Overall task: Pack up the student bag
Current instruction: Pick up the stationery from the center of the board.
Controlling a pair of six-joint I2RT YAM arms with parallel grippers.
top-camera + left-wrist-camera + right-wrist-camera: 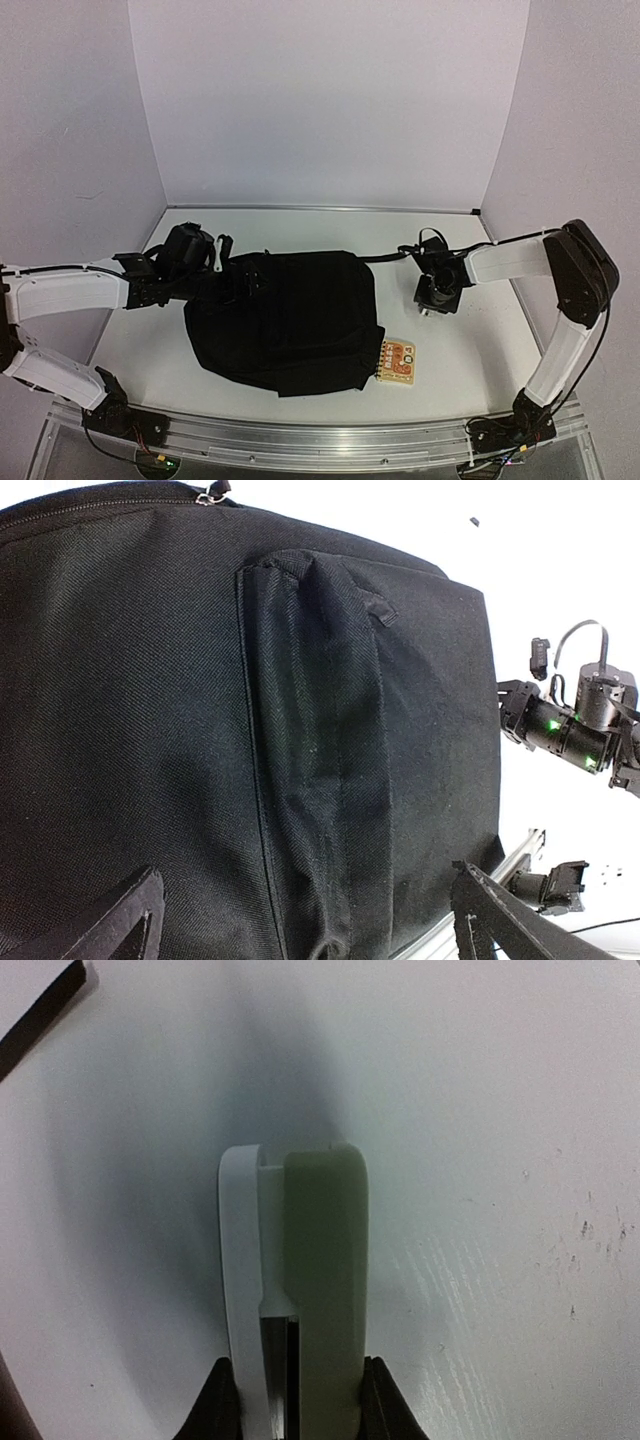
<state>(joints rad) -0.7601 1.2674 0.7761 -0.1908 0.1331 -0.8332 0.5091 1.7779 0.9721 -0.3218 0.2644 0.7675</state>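
The student bag (285, 320), a large black fabric backpack, lies flat in the middle of the table. It fills the left wrist view (200, 730), with a sewn strap running down its panel. My left gripper (220, 255) hovers at the bag's far left corner. Its fingers stand wide open around nothing (305, 880). My right gripper (436, 294) points down at the table to the right of the bag. It is shut (297, 1385) on a white and grey-green stapler (320, 1260), one finger on each side. I cannot tell whether the stapler is touching the tabletop.
A small spiral notebook (398, 362) with an orange pattern lies against the bag's near right corner. A black strap end (40, 1010) lies on the white table beyond the stapler. White walls close in the back and both sides. A metal rail (320, 440) runs along the near edge.
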